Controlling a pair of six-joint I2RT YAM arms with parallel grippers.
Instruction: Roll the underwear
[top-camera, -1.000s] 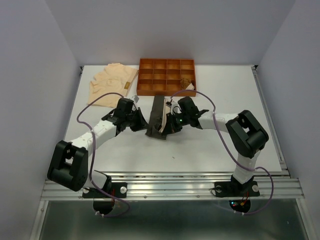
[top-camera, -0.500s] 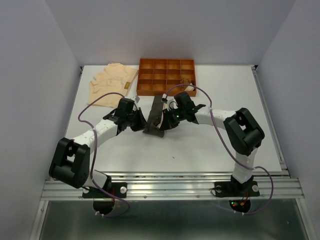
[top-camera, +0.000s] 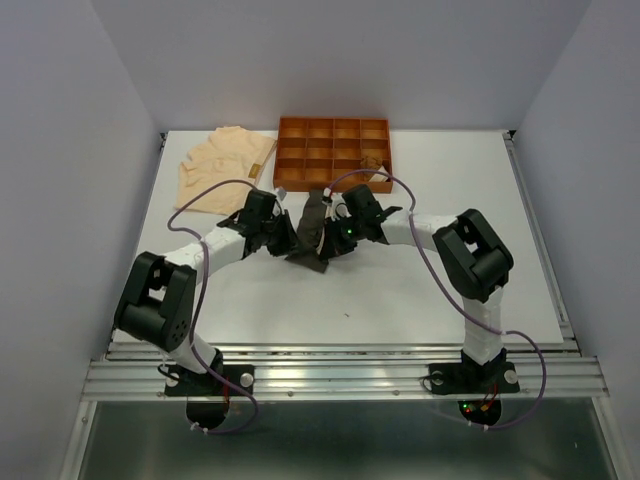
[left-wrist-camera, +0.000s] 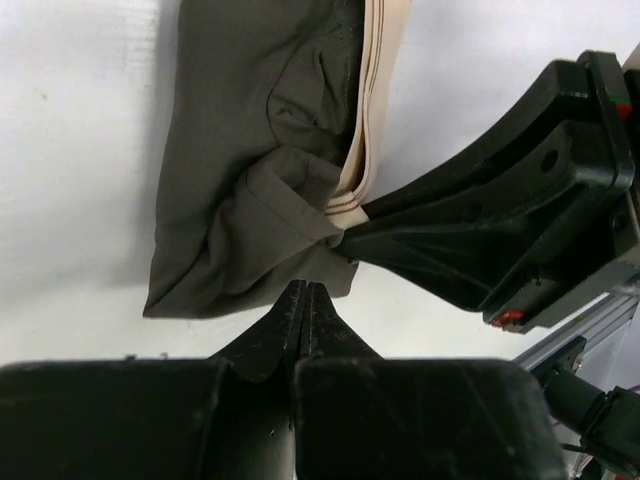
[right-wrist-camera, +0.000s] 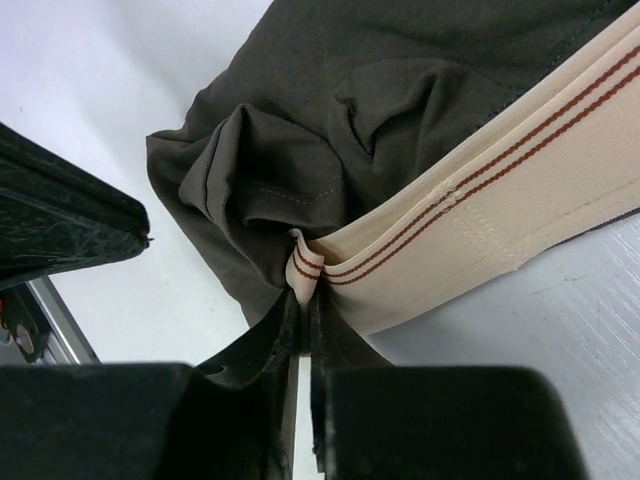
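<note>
The dark brief (top-camera: 312, 225) lies at the middle of the table (top-camera: 420, 290), just below the tray (top-camera: 279, 160), between the two arms. The tray sits at the upper centre of the top view, an orange-brown grid of compartments. In its rightmost column, toward the lower rows, sits the brown brief (top-camera: 372, 160) as a small bundle. Which cell it fills cannot be told exactly.

Up close, the dark brief is olive-grey and folded lengthwise into a narrow strip. Its near end is bunched into loose creases. A cream waistband (right-wrist-camera: 520, 190) with thin brown stripes runs along one long edge, and its end is doubled over at the corner.

The right gripper (right-wrist-camera: 304, 300) is clenched on that doubled waistband end, with cloth showing between its fingers. The left gripper (left-wrist-camera: 303, 295) has its fingers pressed flat together, the tips just off the crumpled lower hem. No cloth is caught between them. The two grippers meet at the same end of the strip, nearly touching, at the lower middle of the left wrist view.

The peach brief (top-camera: 222, 165) lies spread flat at the upper left of the table, beside the tray and well apart from the dark one. A purple cable (top-camera: 200, 195) loops over each arm.
</note>
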